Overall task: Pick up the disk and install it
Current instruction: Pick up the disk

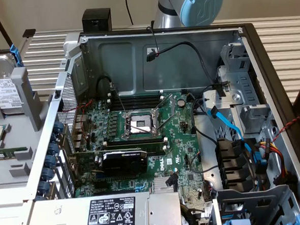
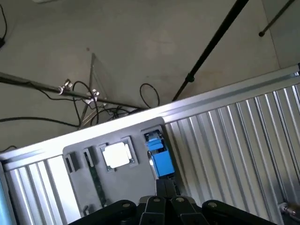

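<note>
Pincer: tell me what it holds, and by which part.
Nothing. The pincer is shut with nothing between its jaws; the disk sits in the tray.

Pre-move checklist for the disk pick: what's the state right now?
1. Disk sitting in grey tray, outside the case: ok.
2. Gripper open for the grasp: not ok, shut and empty.
3. Gripper lined up over disk: cannot tell.
4. Computer case side open: ok.
5. Drive cage slot free: cannot tell.
6. Cables clear of cage: not ok, blue cable runs close by it.
</note>
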{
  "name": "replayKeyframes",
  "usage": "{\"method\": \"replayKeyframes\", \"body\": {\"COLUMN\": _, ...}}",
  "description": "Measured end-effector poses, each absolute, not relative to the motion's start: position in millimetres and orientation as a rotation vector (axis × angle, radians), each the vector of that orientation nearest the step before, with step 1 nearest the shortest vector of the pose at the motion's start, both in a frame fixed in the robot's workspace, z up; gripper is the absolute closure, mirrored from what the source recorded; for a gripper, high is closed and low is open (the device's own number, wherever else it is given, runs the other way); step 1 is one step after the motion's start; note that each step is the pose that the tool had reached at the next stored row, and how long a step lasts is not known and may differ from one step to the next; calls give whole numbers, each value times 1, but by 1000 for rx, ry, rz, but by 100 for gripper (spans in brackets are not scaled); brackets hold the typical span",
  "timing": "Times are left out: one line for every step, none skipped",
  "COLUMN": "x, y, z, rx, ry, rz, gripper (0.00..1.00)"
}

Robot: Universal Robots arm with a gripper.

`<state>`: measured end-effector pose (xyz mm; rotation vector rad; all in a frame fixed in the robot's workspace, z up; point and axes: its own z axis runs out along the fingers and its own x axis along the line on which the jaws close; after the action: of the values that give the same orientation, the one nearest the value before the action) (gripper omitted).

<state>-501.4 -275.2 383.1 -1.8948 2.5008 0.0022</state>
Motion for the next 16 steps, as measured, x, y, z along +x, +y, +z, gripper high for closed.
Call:
{"method": "replayKeyframes", "body": {"x": -501, "y": -275, "z": 383, "rx": -1917, "ry": 2484, "rz": 2, "gripper": 89}}
{"method": "replayKeyframes", "body": {"x": -501, "y": -275, "z": 383, "rx": -1938, "ry": 2467, "rz": 2, "gripper": 89}}
{"method": "replayKeyframes", "body": {"x": -501, "y": -275, "z": 383, "rx": -1962, "ry": 2449, "rz": 2, "gripper": 89}}
{"method": "replayKeyframes", "body": {"x": -501, "y": -275, "z": 383, "rx": -1983, "ry": 2431, "rz": 2, "gripper": 89}}
{"method": "replayKeyframes", "body": {"x": -501, "y": -275, "z": 383, "rx": -2007, "ry": 2412, "rz": 2, "gripper": 89}}
{"method": "replayKeyframes", "body": {"x": -501, "y": -275, "z": 383, "rx": -2029, "ry": 2394, "rz": 3, "gripper": 89}}
{"method": "replayKeyframes", "body": {"x": -501, "y": -275, "z": 383, "rx": -2050, "ry": 2375, "rz": 3, "gripper": 89}}
{"method": "replayKeyframes", "body": {"x": -501, "y": -275, "z": 383, "rx": -2071, "ry": 2357, "rz": 3, "gripper": 89}}
{"method": "replayKeyframes", "body": {"x": -501, "y": -275, "z": 383, "rx": -2092, "ry": 2339, "rz": 3, "gripper": 89}}
{"method": "replayKeyframes", "body": {"x": -501, "y": -275, "z": 383, "rx": -2107, "ry": 2325, "rz": 3, "gripper": 89}}
{"method": "replayKeyframes", "body": {"x": -501, "y": -275, "z": 383, "rx": -2122, "ry": 2311, "rz": 3, "gripper": 89}}
{"method": "replayKeyframes", "body": {"x": -501, "y": -275, "z": 383, "rx": -2135, "ry": 2299, "rz": 3, "gripper": 89}}
{"method": "replayKeyframes", "body": {"x": -501, "y": -275, "z": 383, "rx": -2149, "ry": 2287, "rz": 3, "gripper": 89}}
{"method": "replayKeyframes", "body": {"x": -501, "y": -275, "z": 383, "rx": -2160, "ry": 2276, "rz": 3, "gripper": 89}}
{"method": "replayKeyframes", "body": {"x": -501, "y": -275, "z": 383, "rx": -2173, "ry": 2264, "rz": 3, "gripper": 89}}
{"method": "replayKeyframes", "body": {"x": -501, "y": -275, "z": 383, "rx": -2184, "ry": 2253, "rz": 3, "gripper": 89}}
